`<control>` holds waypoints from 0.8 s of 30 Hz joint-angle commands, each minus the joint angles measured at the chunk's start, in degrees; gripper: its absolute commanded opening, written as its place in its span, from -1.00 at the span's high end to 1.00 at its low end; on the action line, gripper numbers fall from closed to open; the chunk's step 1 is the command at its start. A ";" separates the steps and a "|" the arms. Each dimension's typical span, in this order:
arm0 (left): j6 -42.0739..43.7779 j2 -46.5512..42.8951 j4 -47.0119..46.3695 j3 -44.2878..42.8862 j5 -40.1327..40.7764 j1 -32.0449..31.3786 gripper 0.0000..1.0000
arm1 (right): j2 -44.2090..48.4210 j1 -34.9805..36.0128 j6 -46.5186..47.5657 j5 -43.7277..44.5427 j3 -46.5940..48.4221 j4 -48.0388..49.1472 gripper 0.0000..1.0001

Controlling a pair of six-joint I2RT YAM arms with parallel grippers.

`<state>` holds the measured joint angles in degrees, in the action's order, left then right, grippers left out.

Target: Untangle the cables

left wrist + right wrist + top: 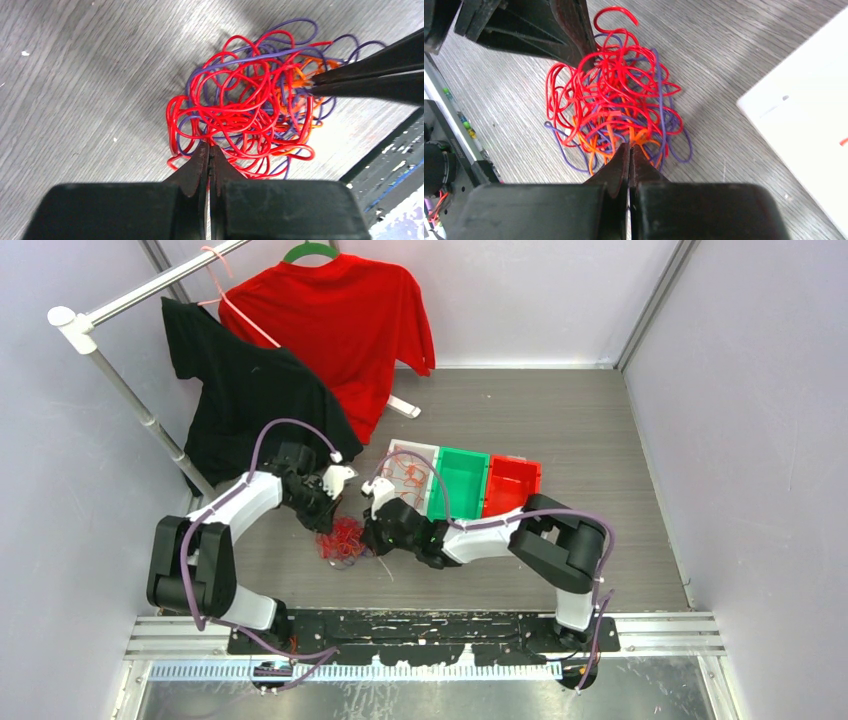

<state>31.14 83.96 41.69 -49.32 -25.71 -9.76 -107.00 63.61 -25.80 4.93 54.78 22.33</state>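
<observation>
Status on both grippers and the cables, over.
Left gripper shut on cables, red side. Right gripper shut on orange side. One tangle. Nothing blocking.

The cables [245, 115] mix bright red, orange and blue-purple strands. Red is the most plentiful and orange shows in a smaller bunch. The left tool [209, 150] and right tool [629, 150] are both matt black. The tabletop [600, 420] is grey with fine wood-grain streaks. There is a white bin [405, 452], a green bin [462, 482] and a red bin [512, 485]. A red shirt [340, 320] has a green hanger [310, 252], and a black shirt [240, 390] has a pink hanger [225, 280]. The left arm [245, 502] and right arm [480, 540] are white with black joints, and carry lilac hoses [290, 423].
</observation>
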 commanded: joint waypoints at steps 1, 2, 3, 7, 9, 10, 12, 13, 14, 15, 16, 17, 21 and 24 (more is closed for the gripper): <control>2.26 -2.78 -2.63 1.35 6.10 -0.17 1.00 | 6.53 -0.25 -0.30 1.27 -3.35 5.77 0.98; 2.58 -2.99 -3.10 1.72 7.20 -0.17 1.00 | 7.45 -0.25 -0.43 0.89 -4.27 6.44 0.98; 2.98 -3.14 -3.67 2.07 8.55 -0.15 1.00 | 8.36 -0.25 -0.74 0.20 -5.00 7.15 0.98; 3.53 -3.25 -5.81 3.43 10.96 -0.17 1.00 | 11.81 -0.20 -1.08 -1.07 -7.10 7.81 0.98; 3.55 -3.19 -5.90 3.37 11.05 -0.13 1.00 | 13.28 -0.32 -1.17 -0.69 -7.92 7.67 0.98; 3.56 -3.21 -5.87 3.35 11.02 -0.17 1.00 | 13.76 -0.38 -1.11 -0.63 -8.06 7.46 0.98; 3.68 -3.29 -5.88 3.37 11.52 -0.13 1.00 | 15.21 -0.49 -1.09 -0.62 -8.40 7.02 0.98; 3.85 -3.40 -5.73 3.31 11.71 -0.09 1.00 | 16.11 -0.54 -1.05 -0.74 -8.53 6.61 0.98; 4.00 -3.60 -5.42 3.21 11.69 -0.02 1.00 | 16.83 -0.59 -0.94 -0.98 -8.50 6.26 0.98; 3.96 -3.86 -5.12 3.10 11.24 0.12 1.00 | 17.19 -0.60 -0.71 -1.28 -8.01 5.53 0.98; 3.83 -4.12 -4.78 3.03 10.26 0.31 1.00 | 16.76 -0.60 -0.45 -1.85 -7.09 4.68 0.98; 3.65 -4.34 -4.39 2.94 9.14 0.35 1.00 | 15.93 -0.60 -0.40 -2.38 -5.99 4.04 0.80; 1.85 -4.61 -3.08 2.17 6.35 0.35 1.00 | 11.39 -0.24 -1.17 -3.60 -2.67 4.37 0.20; 1.26 -4.58 -2.42 1.89 5.46 0.36 1.00 | 7.81 0.15 -1.18 -3.95 -0.51 4.50 0.13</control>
<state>33.36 80.99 38.33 -46.04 -17.08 -9.67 -95.59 63.26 -26.81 2.31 50.13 25.21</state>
